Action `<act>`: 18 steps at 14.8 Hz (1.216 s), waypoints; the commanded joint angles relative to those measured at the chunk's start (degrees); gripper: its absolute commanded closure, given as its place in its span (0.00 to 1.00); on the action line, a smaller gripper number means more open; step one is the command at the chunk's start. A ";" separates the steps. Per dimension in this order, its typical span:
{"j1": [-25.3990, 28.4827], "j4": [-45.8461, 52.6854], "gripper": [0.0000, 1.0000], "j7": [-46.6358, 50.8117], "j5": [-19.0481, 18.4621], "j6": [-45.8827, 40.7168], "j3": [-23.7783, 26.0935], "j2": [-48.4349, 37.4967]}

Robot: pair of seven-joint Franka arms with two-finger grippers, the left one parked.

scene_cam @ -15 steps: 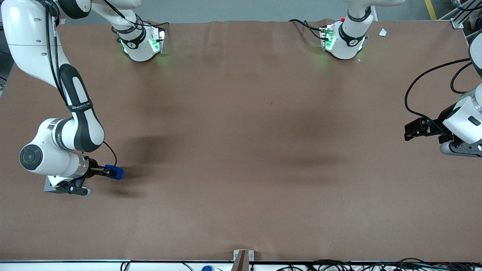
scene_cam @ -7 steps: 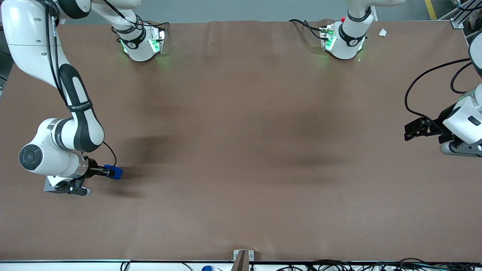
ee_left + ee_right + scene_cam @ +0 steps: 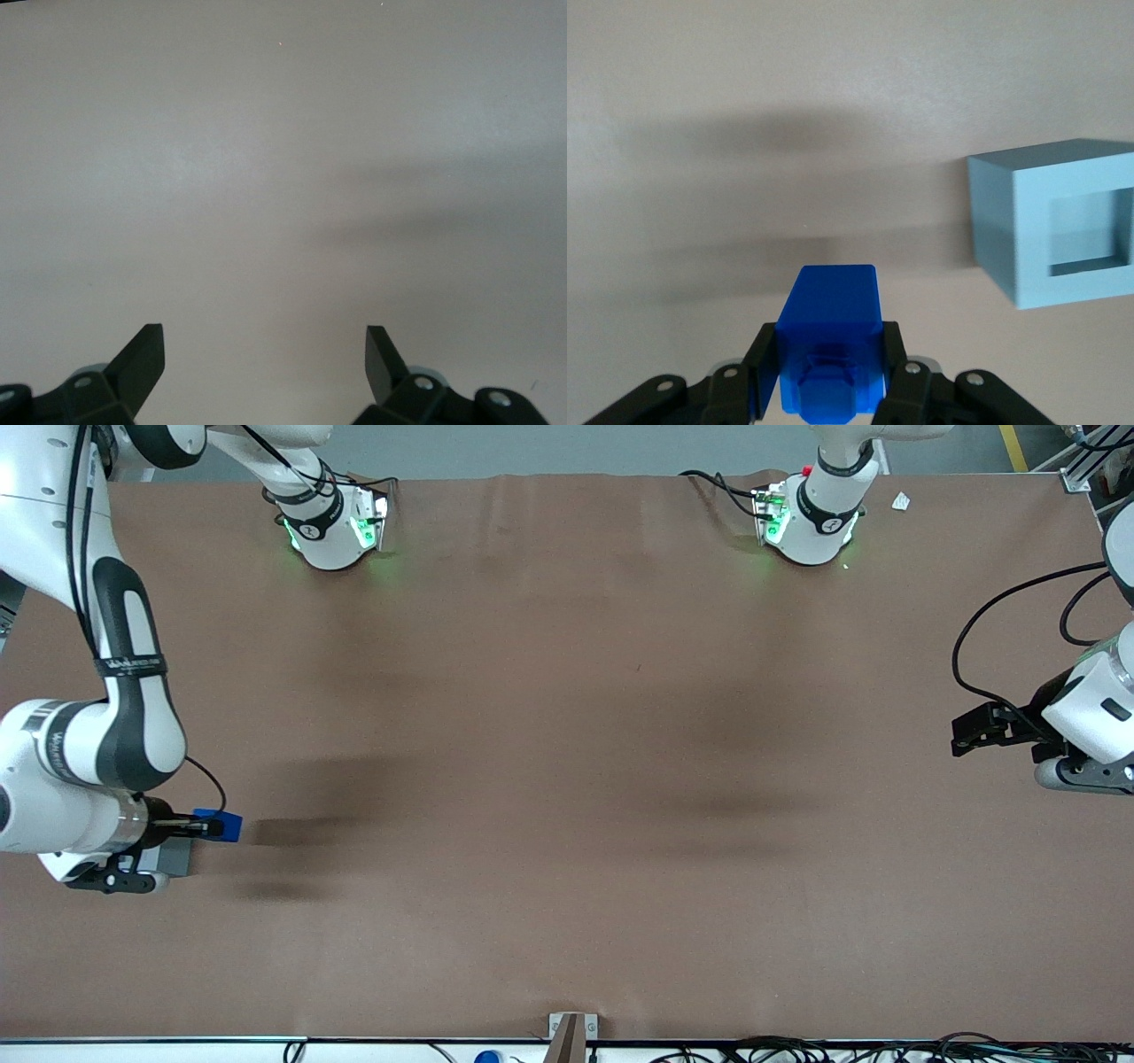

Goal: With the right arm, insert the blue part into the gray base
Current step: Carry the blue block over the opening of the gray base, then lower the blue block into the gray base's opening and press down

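Front view: the right arm's slim black tool [image 3: 205, 827] has lifted the small bright-blue plastic block [image 3: 221, 825], now beside the light-gray plastic cube [image 3: 174, 856] on the brown desk [image 3: 567, 779].

Right wrist view: tool [image 3: 831, 372] clamped on the block [image 3: 833, 345]; the cube [image 3: 1054, 230] with its opening lies apart, so alignment seems next.

The right arm [image 3: 106, 717] was white with black link panels, a black band carrying white lettering, and a thin black cable looping to its slim black gripper [image 3: 211, 828]; its base glowed green.
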 commanded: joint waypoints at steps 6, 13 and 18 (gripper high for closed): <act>-7.24 13.01 1.00 -10.03 -1.17 -9.37 0.71 4.71; -8.83 21.01 1.00 -9.94 -1.26 -9.46 0.63 9.98; -8.83 22.94 1.00 -14.58 -1.44 -9.19 -0.07 11.65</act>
